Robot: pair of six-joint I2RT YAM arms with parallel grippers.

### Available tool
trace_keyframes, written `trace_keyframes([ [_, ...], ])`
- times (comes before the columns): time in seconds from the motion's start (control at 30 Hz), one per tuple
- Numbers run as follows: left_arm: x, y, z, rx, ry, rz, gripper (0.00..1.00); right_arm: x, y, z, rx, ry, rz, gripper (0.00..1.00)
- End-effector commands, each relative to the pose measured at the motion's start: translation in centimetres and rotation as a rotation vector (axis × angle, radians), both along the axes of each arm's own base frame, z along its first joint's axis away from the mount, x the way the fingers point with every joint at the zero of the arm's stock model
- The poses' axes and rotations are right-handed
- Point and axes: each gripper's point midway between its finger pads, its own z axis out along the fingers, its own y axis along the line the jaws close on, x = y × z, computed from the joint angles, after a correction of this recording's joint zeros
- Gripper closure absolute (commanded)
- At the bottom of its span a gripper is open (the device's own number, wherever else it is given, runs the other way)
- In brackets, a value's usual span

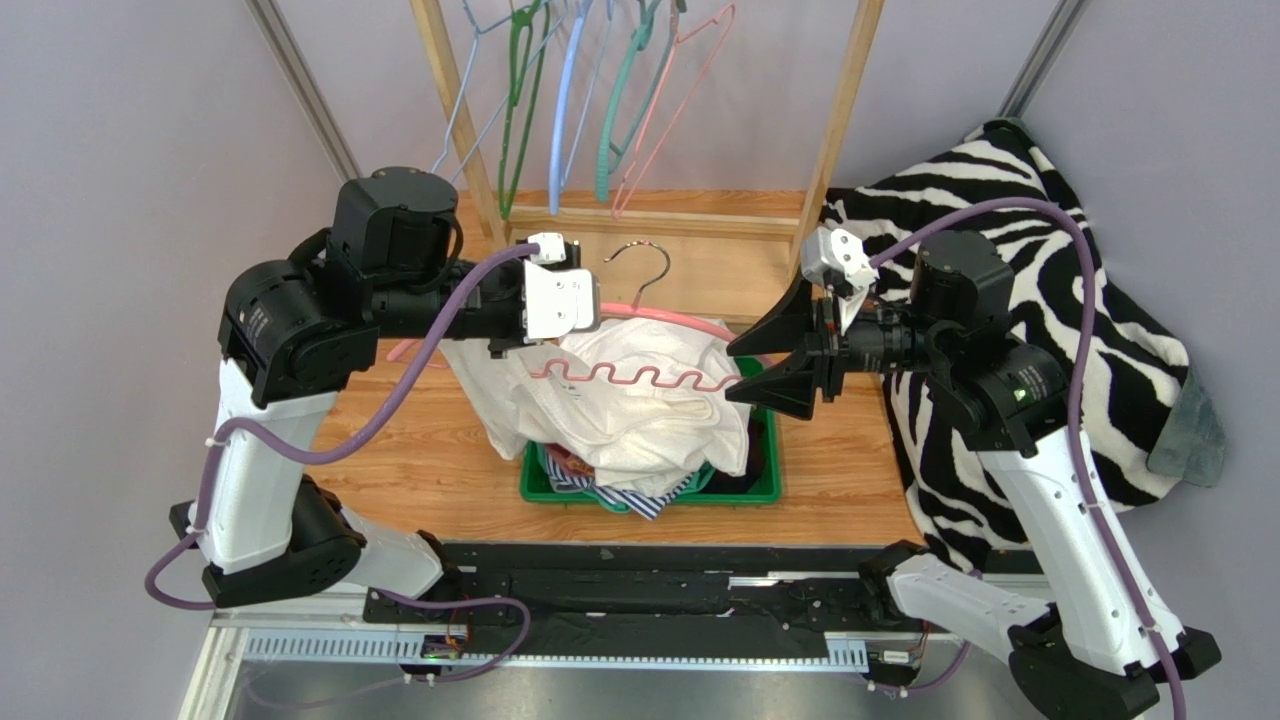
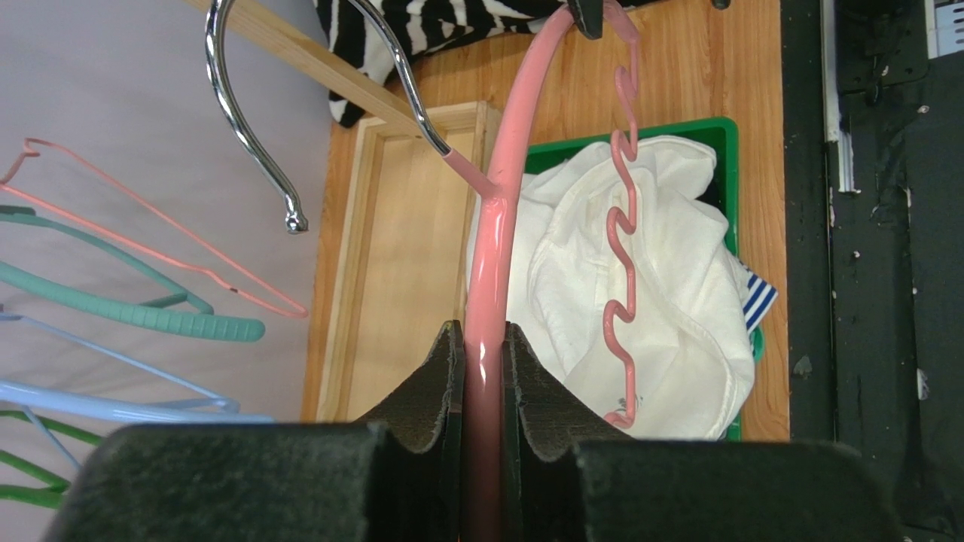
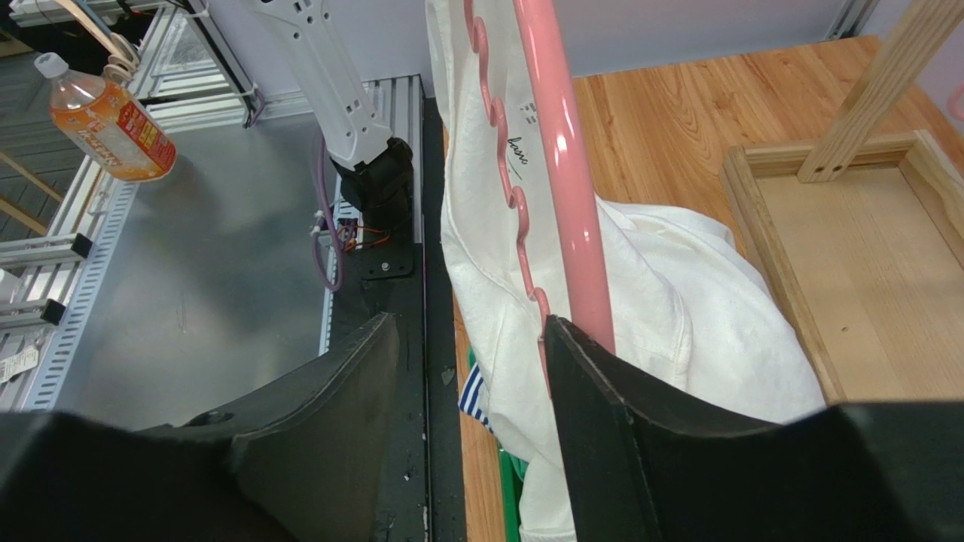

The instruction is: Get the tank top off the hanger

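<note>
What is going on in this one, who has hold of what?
The left gripper is shut on one end of the pink hanger, holding it over the green bin of clothes. The right gripper sits at the hanger's other end with its jaws open, the bar against one finger but not clamped. The white tank top is not yet off the hanger and droops down into the bin.

hanger (image 2: 493, 260): glossy pink plast. | tank top (image 2: 679, 305): wht cloth | table (image 1: 406, 450): matt wood
</note>
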Motion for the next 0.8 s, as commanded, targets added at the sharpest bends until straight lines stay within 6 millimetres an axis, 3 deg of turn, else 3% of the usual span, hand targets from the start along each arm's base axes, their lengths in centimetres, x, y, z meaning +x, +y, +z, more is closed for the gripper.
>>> trace_keyframes([
  [0.0,-1.7,0.4,2.0,-0.063,-0.046,-0.06,1.0,0.7,0.6,0.4,0.001,-0.022,0.035,0.46],
  [0.23,-2.6,0.7,2.3,-0.082,-0.032,-0.073,1.0,1.2,1.6,2.2,0.029,-0.02,0.114,0.61],
  [0.5,-2.5,1.1,3.1,-0.097,-0.065,-0.058,1.0,0.6,1.8,0.7,0.032,0.037,0.156,0.99],
  [0.77,-2.5,0.5,5.4,-0.189,-0.068,-0.048,1.0,-1.1,1.6,2.0,0.074,0.026,0.174,1.0],
])
